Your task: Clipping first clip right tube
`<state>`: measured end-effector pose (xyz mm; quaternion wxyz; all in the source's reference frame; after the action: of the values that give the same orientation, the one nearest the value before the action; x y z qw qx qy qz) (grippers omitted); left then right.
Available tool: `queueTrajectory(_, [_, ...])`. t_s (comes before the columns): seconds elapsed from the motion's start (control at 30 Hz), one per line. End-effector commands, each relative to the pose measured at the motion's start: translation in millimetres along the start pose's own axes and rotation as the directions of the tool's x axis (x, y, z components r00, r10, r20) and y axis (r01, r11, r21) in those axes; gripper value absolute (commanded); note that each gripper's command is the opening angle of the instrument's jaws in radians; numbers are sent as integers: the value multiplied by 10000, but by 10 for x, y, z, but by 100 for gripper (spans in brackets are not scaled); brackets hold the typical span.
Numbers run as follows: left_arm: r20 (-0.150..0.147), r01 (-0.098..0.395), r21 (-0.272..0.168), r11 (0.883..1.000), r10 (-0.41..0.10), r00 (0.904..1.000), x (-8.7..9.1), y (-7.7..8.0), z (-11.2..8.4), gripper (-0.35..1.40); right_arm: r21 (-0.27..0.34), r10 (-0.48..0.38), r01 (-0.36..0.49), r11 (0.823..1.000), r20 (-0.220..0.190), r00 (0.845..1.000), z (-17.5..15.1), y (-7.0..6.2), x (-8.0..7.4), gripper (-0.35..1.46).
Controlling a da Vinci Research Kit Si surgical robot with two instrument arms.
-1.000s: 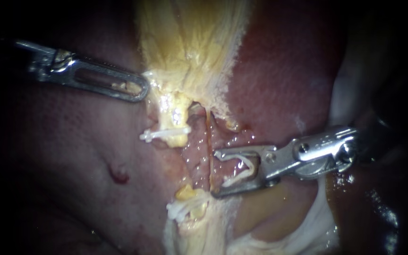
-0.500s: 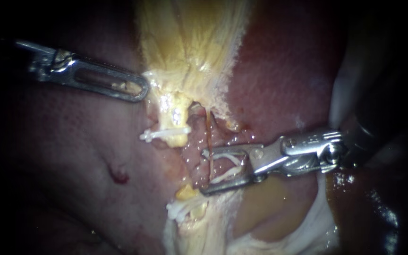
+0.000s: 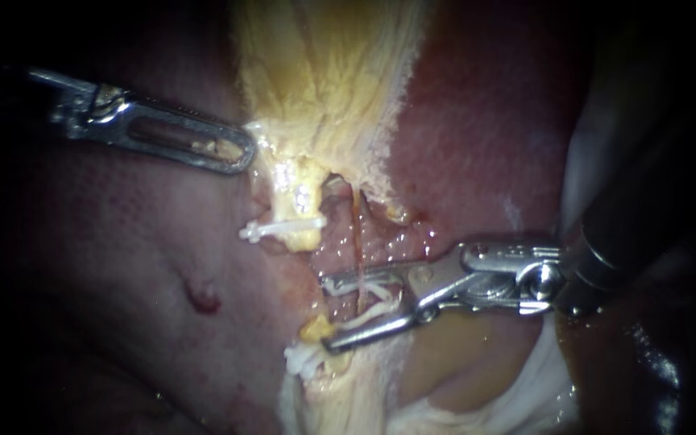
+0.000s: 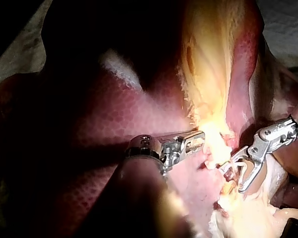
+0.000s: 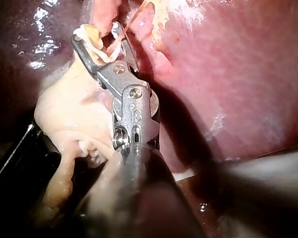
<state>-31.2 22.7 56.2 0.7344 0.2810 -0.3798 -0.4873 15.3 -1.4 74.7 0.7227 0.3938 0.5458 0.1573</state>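
Straddling the right tube (image 3: 358, 234) just 6 o'clock of centre, the right instrument (image 3: 328, 314) is seen coming from 3 o'clock; an unclosed white clip (image 3: 374, 290) is pinched between its spread jaws. Placement is judged in hand; firm squeezing is needed next.

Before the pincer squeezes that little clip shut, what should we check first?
1. White clip sitting in the right instrument pincer: ok.
2. Right tube passing between the pincer's two halves: ok.
3. Pincer tips reaching past the tube: ok.
4. Nothing else caught behind the tube: cannot tell.
5. Left instrument well away from the pincer: ok.
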Motion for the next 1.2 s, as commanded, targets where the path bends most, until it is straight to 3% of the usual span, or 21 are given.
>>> queueTrajectory(0.03, [0,-1,-1,10000,1,10000,0,0,0,-35,-22,-11,11,10000,-40,10000,1,0,1,49])
queueTrajectory(0.2, [0,-1,-1,10000,1,10000,0,0,0,-35,109,230,-225,9997,-416,9989,-2,-1,5,49])
queueTrajectory(0.3, [-1,-1,-1,10000,1,10000,0,0,0,-35,140,344,-339,9993,-435,9985,-3,-2,5,49])
queueTrajectory(0.5, [-2,-2,1,10000,2,10000,0,0,-1,-35,386,643,-615,9974,-761,9950,-7,-17,9,49])
queueTrajectory(0.63, [-4,-4,4,10000,4,10000,0,1,-1,-35,965,914,-813,9920,-1047,9903,-8,-28,20,48])
queueTrajectory(0.77, [-6,-6,6,10000,6,10000,0,1,-1,-35,1815,1053,-869,9795,-943,9900,-7,-41,27,48])
queueTrajectory(0.9, [-6,-6,7,10000,6,10000,0,1,-1,-35,2132,1162,-930,9726,-994,9882,-2,-52,30,48])
queueTrajectory(1.2, [-6,-6,7,10000,6,10000,0,3,0,-35,2237,1252,-1006,9695,-988,9872,0,-56,32,46])
